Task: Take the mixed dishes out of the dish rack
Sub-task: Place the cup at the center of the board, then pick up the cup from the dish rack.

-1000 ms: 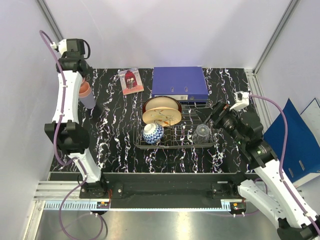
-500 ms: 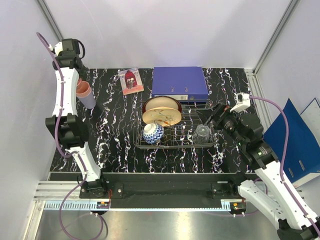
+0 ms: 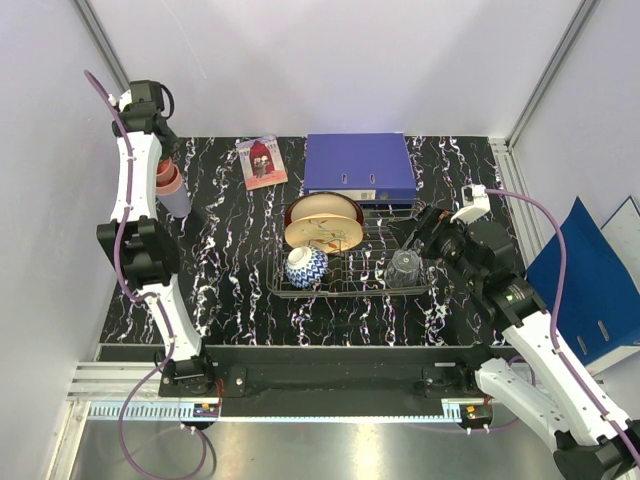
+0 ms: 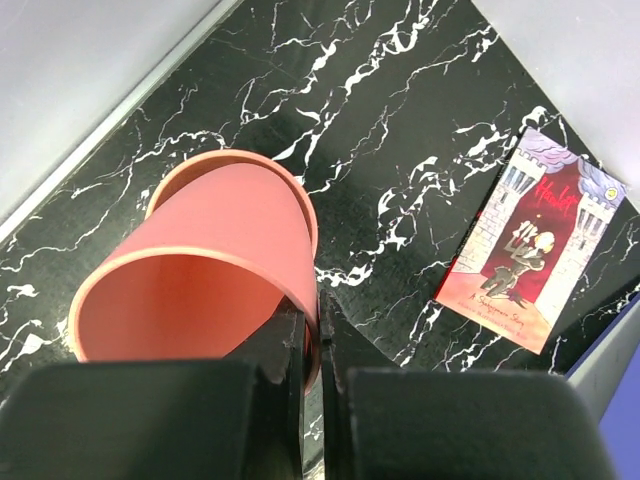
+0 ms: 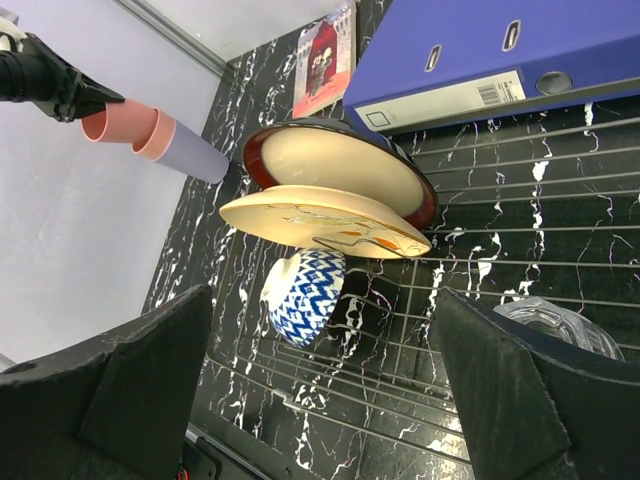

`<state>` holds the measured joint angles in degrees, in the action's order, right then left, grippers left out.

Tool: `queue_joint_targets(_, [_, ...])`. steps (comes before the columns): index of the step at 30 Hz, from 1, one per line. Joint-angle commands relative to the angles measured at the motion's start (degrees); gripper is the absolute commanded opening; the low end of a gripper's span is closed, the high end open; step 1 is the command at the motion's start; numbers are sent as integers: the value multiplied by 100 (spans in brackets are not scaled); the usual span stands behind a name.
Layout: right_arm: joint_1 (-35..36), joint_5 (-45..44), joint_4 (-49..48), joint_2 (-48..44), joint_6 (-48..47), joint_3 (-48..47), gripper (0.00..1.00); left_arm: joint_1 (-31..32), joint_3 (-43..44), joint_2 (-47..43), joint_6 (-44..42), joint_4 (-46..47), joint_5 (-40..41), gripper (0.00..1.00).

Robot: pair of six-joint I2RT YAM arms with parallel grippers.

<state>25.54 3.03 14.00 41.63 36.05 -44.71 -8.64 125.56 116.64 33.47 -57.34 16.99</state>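
Observation:
The dish rack [image 3: 350,285] holds a red-rimmed cream bowl [image 3: 322,208], a cream painted plate [image 3: 318,236], a blue-white bowl [image 3: 306,268] and a clear glass [image 3: 404,265]. My left gripper [image 4: 318,322] is shut on the rim of a pink cup [image 4: 200,270]. That cup sits nested in a second pink cup on the lilac cup [image 3: 178,203] at the table's far left. My right gripper [image 5: 330,400] is open and empty, over the rack's right end beside the glass [image 5: 560,320]. The red-white bowl is in view.
A blue binder [image 3: 358,165] lies right behind the rack. A small picture card [image 3: 261,161] lies at the back, left of the binder. Grey walls close in the table on the left, back and right. Another blue binder [image 3: 590,285] stands off the table's right side.
My left arm has shifted slightly at the far left with the pink cup still in its jaws. My right gripper has barely moved, still beside the glass.

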Motion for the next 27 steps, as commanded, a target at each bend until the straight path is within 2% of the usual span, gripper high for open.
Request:
queue_joint_targets(1, [12, -65, -257, 39, -107, -29, 100, -58, 285, 61, -8, 188, -161, 9])
queue_joint_targets(2, [12, -57, -249, 39, -125, -29, 100, -67, 311, 52, 1, 188, -153, 20])
queue_joint_targets(4, [4, -83, -240, 21, -134, -20, 100, -85, 469, 26, -25, 188, -170, 28])
queue_joint_targets(5, [4, -92, -240, 4, -151, -12, 100, -102, 522, -1, -16, 180, -170, 41])
queue_joint_targets(8, [4, -109, -231, -14, -151, -3, 100, -129, 645, -176, 123, 188, -170, 59])
queue_joint_targets(9, [4, -109, -231, -6, -134, -3, 100, -120, 628, -255, 194, 188, -144, 69])
queue_joint_targets(15, [12, -136, -187, 30, -186, -47, 100, -85, 672, -931, 476, 162, -529, 74])
queue_joint_targets(18, [4, -267, -56, 126, -283, -99, 100, 239, 575, -1406, 450, 162, -855, 76])
queue_joint_targets(21, [4, -513, 216, 319, -362, -257, 100, 1055, 190, -1889, 187, 267, -804, 77])
queue_joint_targets(22, [12, -575, 374, 450, -380, -301, 100, 1562, -3, -2169, 90, 363, -759, 77])
queue_joint_targets(23, [12, -601, 471, 530, -406, -406, 99, 1837, -510, -2320, -111, 590, -681, 78])
queue_joint_targets(25, [4, -654, 760, 671, -459, -521, 99, 2530, -1092, -2819, -236, 802, -347, 85])
queue_joint_targets(26, [4, -663, 858, 776, -502, -608, 99, 2708, -1765, -2996, -297, 1056, -285, 98])
queue_joint_targets(27, [12, -672, 946, 812, -546, -618, 99, 2858, -2137, -3172, -289, 1189, -258, 99])
